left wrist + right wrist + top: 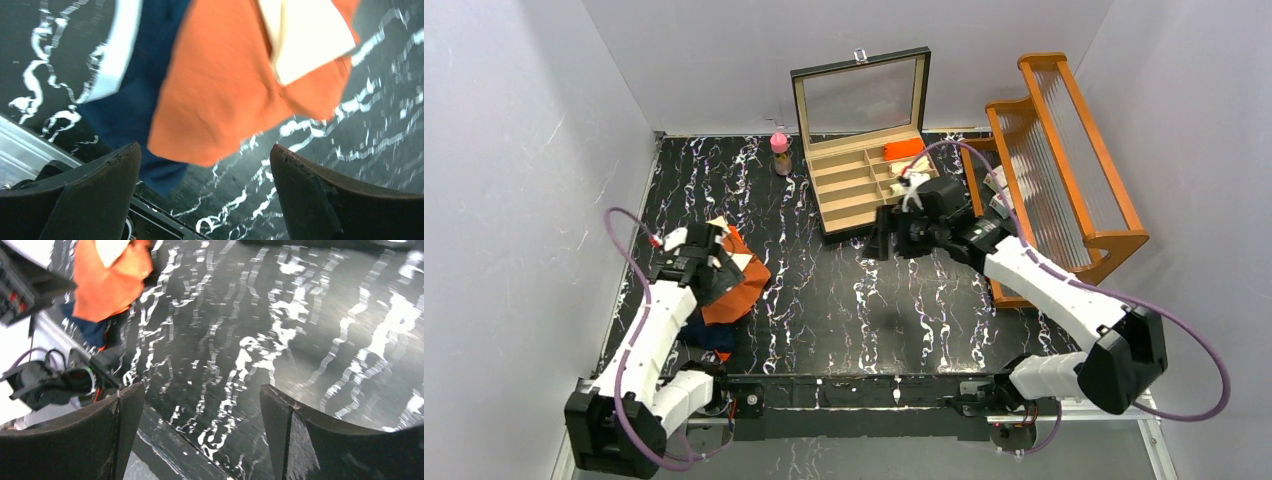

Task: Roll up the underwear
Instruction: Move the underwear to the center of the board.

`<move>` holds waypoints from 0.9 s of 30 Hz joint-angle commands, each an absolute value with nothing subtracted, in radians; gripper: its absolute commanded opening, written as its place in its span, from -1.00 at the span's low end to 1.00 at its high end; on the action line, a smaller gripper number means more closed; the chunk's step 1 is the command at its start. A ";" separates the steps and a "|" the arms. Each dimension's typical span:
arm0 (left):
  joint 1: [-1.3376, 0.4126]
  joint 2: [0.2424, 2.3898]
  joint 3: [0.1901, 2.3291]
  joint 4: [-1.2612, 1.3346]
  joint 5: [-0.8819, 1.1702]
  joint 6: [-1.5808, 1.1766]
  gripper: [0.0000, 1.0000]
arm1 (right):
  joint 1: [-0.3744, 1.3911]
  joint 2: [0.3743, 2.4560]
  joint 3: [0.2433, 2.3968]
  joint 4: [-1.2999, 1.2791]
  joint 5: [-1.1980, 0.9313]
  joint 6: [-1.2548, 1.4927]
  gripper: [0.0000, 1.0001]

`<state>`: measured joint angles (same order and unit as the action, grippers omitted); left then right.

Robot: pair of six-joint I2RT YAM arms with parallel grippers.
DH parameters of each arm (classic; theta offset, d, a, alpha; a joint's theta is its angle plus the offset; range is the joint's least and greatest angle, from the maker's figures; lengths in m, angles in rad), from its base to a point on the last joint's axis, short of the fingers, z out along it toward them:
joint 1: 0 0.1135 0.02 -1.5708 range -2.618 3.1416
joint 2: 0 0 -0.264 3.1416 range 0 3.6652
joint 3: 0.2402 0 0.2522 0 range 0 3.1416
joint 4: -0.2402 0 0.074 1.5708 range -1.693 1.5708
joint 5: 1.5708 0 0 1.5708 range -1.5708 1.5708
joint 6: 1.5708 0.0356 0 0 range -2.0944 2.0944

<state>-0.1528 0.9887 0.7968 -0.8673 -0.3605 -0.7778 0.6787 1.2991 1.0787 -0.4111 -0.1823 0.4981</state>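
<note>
While the orange underwear [736,287] lies on the navy underwear [135,85] by the table's [844,310] left edge under the wide-spread left gripper [205,155], the right gripper [202,395], likewise spread and empty, hangs mid-table near the box [864,185].

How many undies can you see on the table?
2. The rust-orange underwear lies on the left side of the table. The navy underwear lies partly under it, toward the near edge. More could be hidden underneath them.
</note>
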 commanded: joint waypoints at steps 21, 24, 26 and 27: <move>0.509 1.174 0.672 -0.567 -0.044 -0.772 0.89 | 1.100 2.342 2.075 -0.323 -0.067 0.266 0.42; 0.511 1.179 0.670 -0.565 -0.052 -0.755 0.87 | 1.101 2.386 2.102 -0.315 -0.079 0.251 0.47; 0.511 1.180 0.661 -0.564 -0.056 -0.747 0.84 | 1.101 2.409 2.116 -0.310 -0.087 0.233 0.47; 0.511 1.181 0.655 -0.559 -0.057 -0.745 0.82 | 1.101 2.426 2.127 -0.311 -0.090 0.225 0.44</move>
<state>0.5030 1.1900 0.6689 -0.5706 -0.0566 -0.7599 1.1223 2.3995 2.0394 -0.3315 -0.0849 0.2780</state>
